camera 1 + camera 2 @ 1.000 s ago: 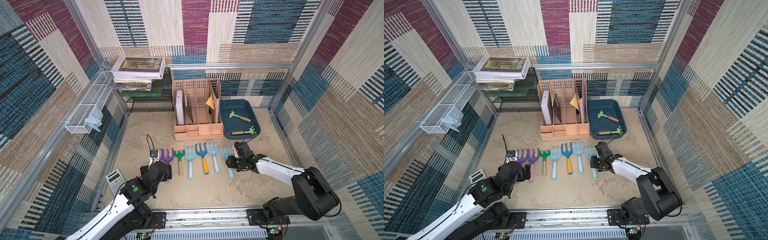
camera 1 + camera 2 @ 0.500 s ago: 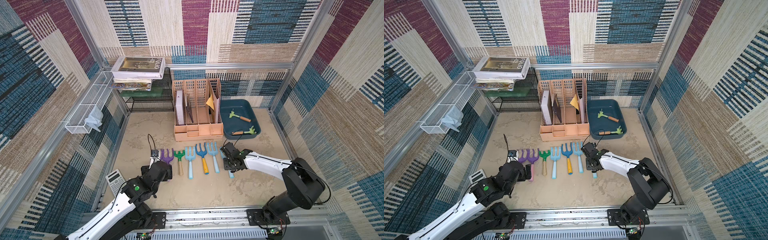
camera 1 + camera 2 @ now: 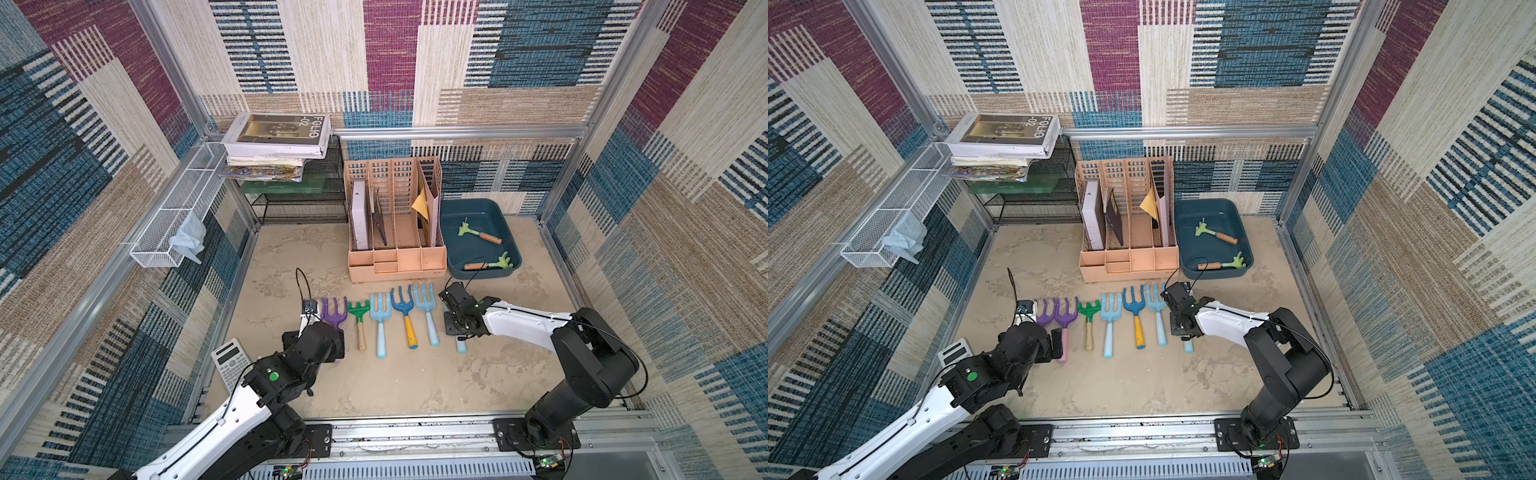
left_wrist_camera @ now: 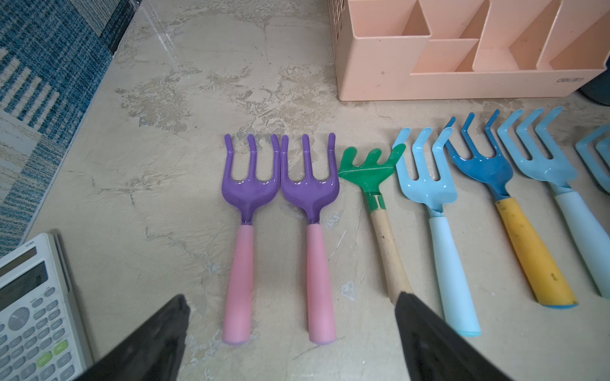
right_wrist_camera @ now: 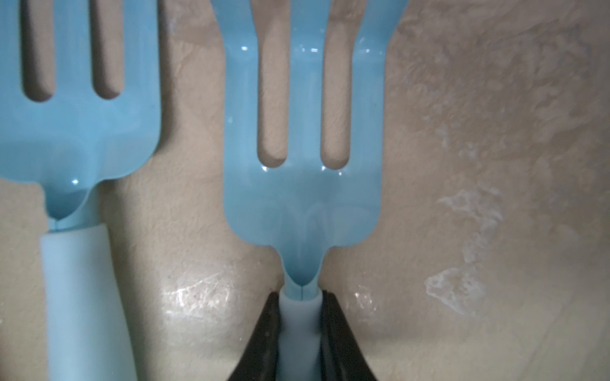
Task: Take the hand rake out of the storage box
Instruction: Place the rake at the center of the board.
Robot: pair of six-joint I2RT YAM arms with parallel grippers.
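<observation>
The teal storage box (image 3: 459, 253) (image 3: 1187, 216) stands at the back right. Two pale green hand rakes with wooden handles lie in it, one toward the back (image 3: 478, 235) (image 3: 1216, 234) and one by the front wall (image 3: 490, 264) (image 3: 1224, 263). My right gripper (image 5: 299, 306) (image 3: 455, 328) is down at the table, shut on the handle of a light blue hand fork (image 5: 302, 204) at the right end of the row. My left gripper (image 4: 290, 297) (image 3: 322, 336) is open above the pink handles of two purple forks (image 4: 280, 178).
Several hand tools (image 3: 405, 316) lie in a row across the table's middle. A peach file organiser (image 3: 395, 257) stands left of the box. A calculator (image 3: 228, 363) lies at the front left. A white wire basket (image 3: 166, 232) and stacked books (image 3: 278, 137) are at the left.
My right gripper has shifted left and down onto the last light blue fork and shut on its handle. The left arm has not moved.
</observation>
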